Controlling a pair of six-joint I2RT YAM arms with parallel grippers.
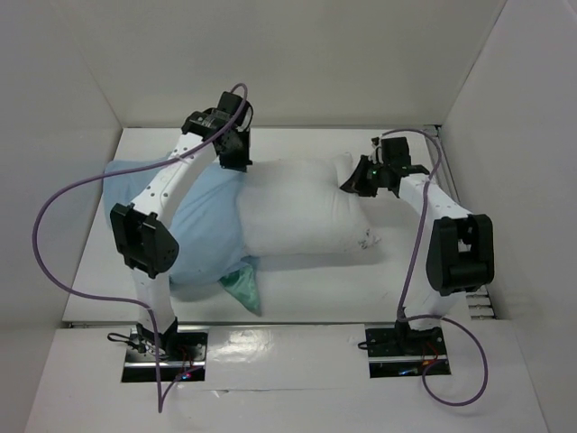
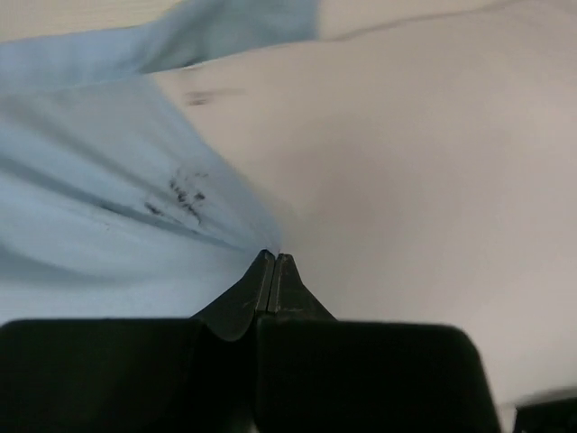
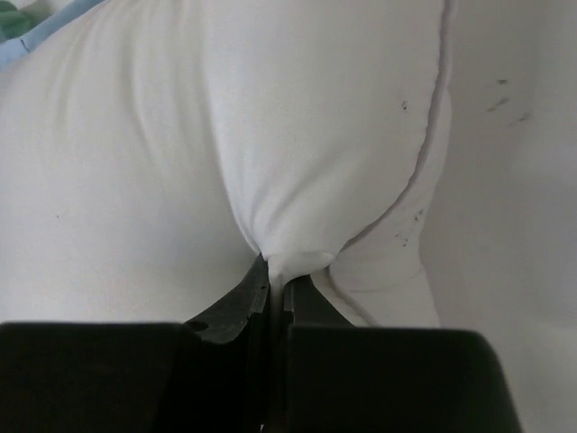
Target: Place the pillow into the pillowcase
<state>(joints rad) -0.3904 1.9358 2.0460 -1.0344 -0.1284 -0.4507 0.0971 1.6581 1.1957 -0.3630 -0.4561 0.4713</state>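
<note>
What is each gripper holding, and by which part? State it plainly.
Left gripper: shut on the pillowcase, pinching its open edge where it meets the pillow. Right gripper: shut on the pillow, pinching a fold of fabric near its end seam.

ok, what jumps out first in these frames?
The plump white pillow lies across the middle of the table, its left end inside the pale blue pillowcase. The right gripper is shut on a pinch of the pillow's right end. The left gripper is shut at the pillowcase's mouth on the far side, seemingly pinching its edge.
</note>
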